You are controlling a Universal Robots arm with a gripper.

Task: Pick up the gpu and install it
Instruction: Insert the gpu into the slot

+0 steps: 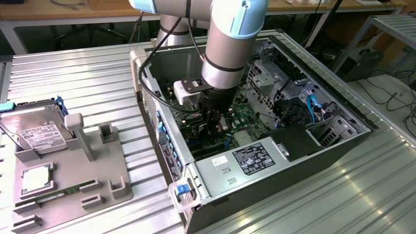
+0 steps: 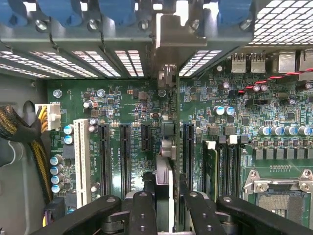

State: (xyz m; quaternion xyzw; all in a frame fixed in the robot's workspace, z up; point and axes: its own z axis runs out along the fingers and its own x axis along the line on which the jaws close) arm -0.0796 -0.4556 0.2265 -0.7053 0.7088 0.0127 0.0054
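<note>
pincer clenched on gpu, edge-on over motherboard slot at frame centre; pickup done, seating unconfirmed.

Exterior view: bright, even light from above. Broad glare on the ribbed metal table, strongest toward the exterior view's left, washing out the ridges there. Inside of the computer case falls into shadow under the arm; dark parts merge together.

Wrist view: green circuit board evenly lit and sharp (small print nearly legible). Vent slots blow out to white from backlight. Black fingers close to the lens are soft and underexposed.
</note>
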